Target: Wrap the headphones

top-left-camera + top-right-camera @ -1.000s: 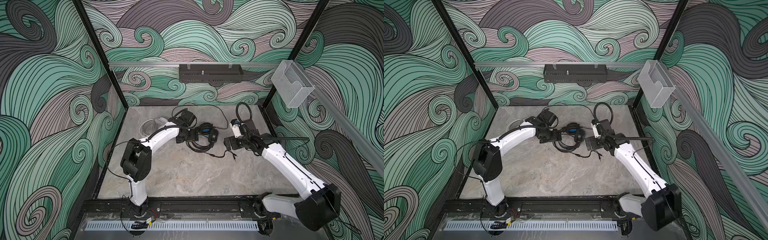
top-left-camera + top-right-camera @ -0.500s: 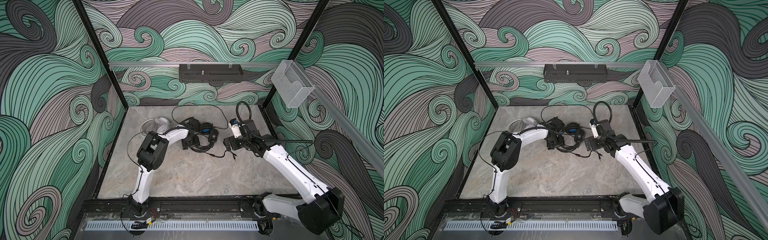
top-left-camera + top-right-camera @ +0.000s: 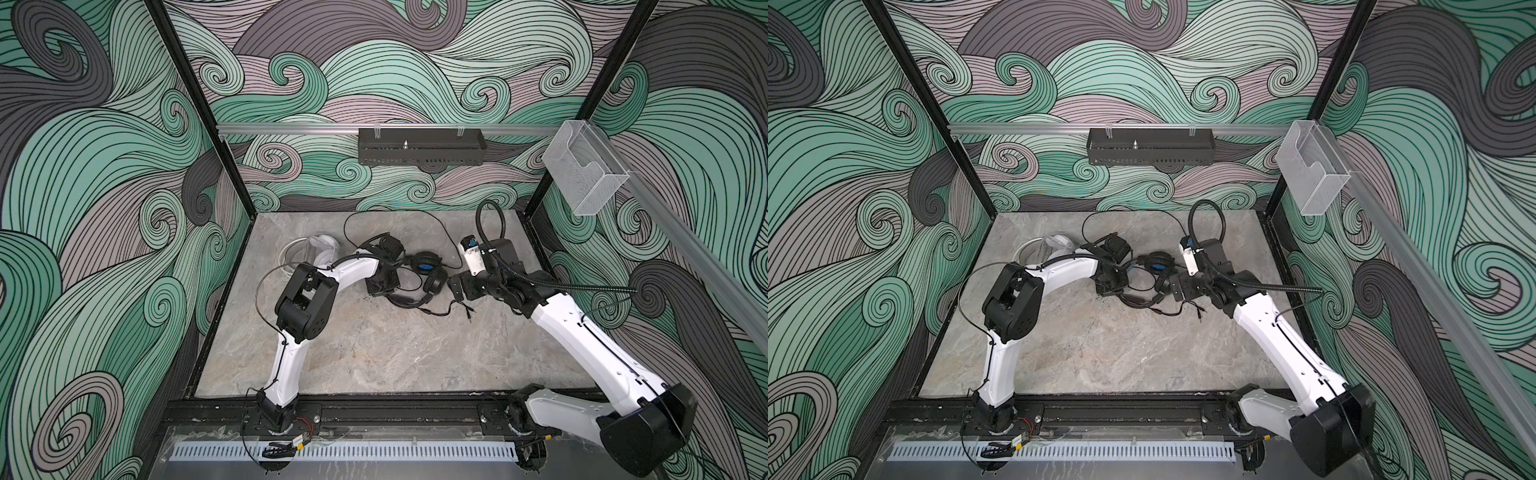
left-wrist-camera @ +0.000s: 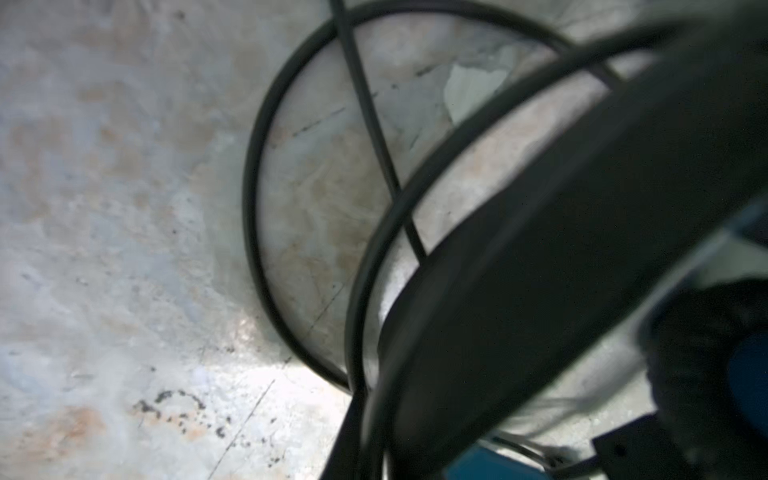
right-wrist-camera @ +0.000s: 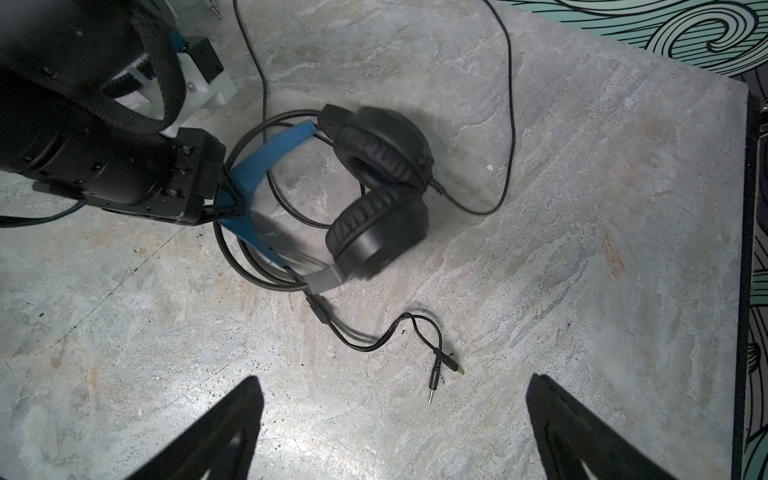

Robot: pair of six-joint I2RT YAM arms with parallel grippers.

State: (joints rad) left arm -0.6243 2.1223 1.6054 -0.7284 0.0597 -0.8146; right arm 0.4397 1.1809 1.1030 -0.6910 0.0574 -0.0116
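The black headphones (image 3: pixel 424 264) (image 3: pixel 1156 262) with a blue inner band lie at the table's back middle, their black cable (image 5: pixel 257 266) looped beside them. My left gripper (image 5: pixel 226 199) (image 3: pixel 384 286) is shut on the blue headband (image 5: pixel 266 153). In the left wrist view the headband (image 4: pixel 561 249) crosses the right part of the frame and hides the jaws. My right gripper (image 5: pixel 393 377) (image 3: pixel 457 286) hangs open just right of the headset, over the cable's plugs (image 5: pixel 440 365), holding nothing. The white headphones (image 3: pixel 318 249) (image 3: pixel 1054 245) sit at the back left, partly behind my left arm.
A thin black cable (image 3: pixel 415 214) arcs toward the back wall. A black tray (image 3: pixel 419 145) hangs on the back rail and a clear plastic bin (image 3: pixel 582 174) on the right rail. The black frame rail (image 3: pixel 374 409) borders the table's front.
My left gripper dropped onto the black headset's band and shut on it, while that arm's elbow swung up and to the right. The right arm barely moved and stayed open.
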